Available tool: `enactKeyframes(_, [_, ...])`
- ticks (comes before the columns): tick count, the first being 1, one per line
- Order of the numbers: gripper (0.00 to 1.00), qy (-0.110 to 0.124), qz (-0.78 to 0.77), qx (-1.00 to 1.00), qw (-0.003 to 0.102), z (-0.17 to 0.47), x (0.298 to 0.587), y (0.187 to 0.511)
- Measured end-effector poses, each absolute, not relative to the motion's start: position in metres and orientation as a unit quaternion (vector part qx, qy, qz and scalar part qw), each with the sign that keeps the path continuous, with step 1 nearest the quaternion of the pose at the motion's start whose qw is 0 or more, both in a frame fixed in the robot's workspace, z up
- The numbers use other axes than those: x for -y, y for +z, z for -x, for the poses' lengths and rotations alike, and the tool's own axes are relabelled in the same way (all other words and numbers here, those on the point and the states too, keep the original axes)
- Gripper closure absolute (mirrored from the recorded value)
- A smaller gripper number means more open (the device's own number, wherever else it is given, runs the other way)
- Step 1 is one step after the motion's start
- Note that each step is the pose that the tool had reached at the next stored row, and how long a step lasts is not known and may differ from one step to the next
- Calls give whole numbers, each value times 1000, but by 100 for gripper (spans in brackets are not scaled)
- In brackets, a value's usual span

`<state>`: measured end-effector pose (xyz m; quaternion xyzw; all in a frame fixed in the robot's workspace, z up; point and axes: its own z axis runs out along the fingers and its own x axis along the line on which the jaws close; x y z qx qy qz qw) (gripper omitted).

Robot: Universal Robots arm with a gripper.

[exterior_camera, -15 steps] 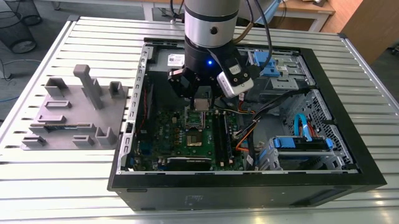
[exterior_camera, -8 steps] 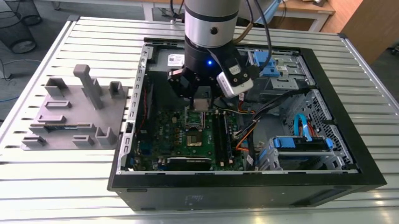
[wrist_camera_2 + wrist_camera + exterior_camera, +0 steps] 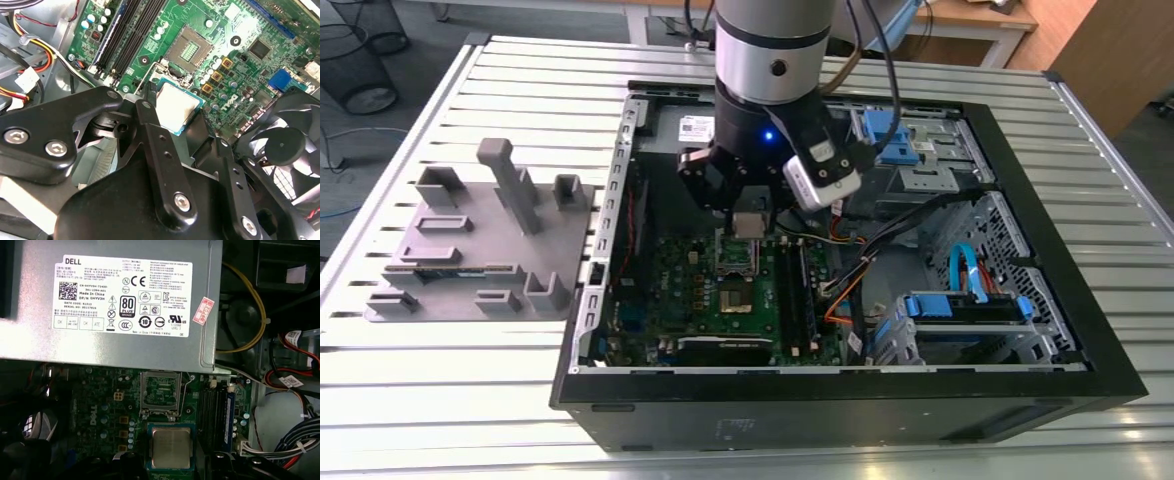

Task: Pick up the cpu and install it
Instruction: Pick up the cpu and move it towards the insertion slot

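Soft, even light on the table (image 3: 454,420), pale slats bright, no hard shadows. Inside the case (image 3: 854,415) it's dimmer under my arm (image 3: 774,50). In the first wrist view the power supply (image 3: 30,340) glares pale, the motherboard (image 3: 100,410) beside it murky. In the second wrist view the cpu (image 3: 175,106) lid gleams softly

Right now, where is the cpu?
The cpu sits between the fingers of the gripper inside the computer case, over the motherboard. In both wrist views it is right beside the empty socket.
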<state>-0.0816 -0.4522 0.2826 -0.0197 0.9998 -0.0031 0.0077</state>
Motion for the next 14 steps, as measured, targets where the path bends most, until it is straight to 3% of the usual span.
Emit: enactKeyframes(14, [53, -3, 20, -1000, 7, 82, 452, 275])
